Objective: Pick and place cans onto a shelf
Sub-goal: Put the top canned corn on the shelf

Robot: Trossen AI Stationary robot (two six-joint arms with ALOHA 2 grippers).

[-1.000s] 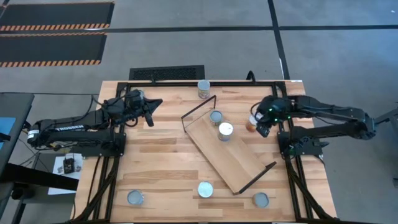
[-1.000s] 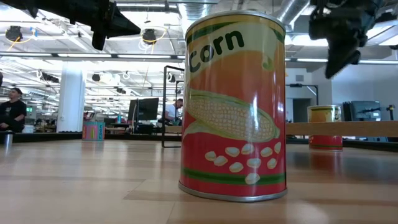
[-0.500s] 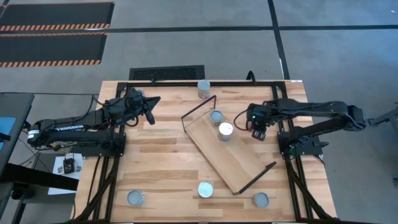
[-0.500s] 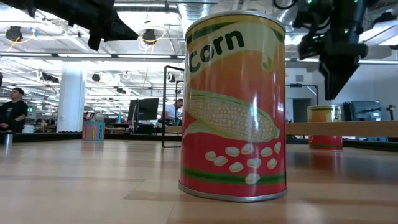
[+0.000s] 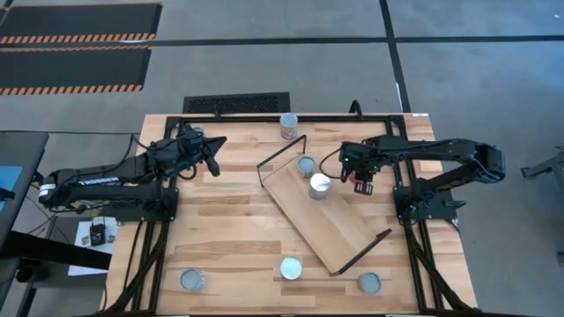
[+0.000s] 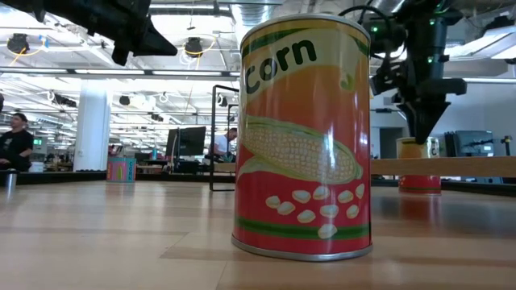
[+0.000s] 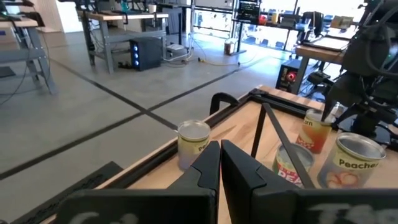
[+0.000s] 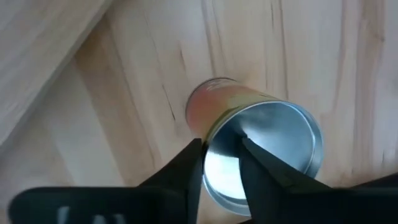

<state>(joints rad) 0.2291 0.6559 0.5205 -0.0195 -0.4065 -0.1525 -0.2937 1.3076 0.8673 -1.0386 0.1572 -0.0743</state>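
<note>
The shelf (image 5: 328,222) lies slantwise at the table's middle, with two cans (image 5: 306,165) (image 5: 320,185) standing on its far end. My right gripper (image 5: 360,173) points down just over an orange-labelled can (image 8: 267,152), which it hides in the high view. The can stands upright on the table beside the shelf (image 6: 419,165). The fingers stand a narrow gap apart over its silvery top. My left gripper (image 5: 211,151) waits shut at the far left, empty (image 7: 221,163).
One can (image 5: 289,126) stands at the far edge. Three more stand near the front edge (image 5: 192,280) (image 5: 291,268) (image 5: 370,283); the middle one, a corn can (image 6: 302,137), fills the low view. Black wire frames (image 5: 280,157) (image 5: 363,249) rise at the shelf's ends.
My right gripper has gone toward the table's left edge and down, from beside the orange-labelled can to right over its top, and has tipped to point straight down. The can has stayed in place.
</note>
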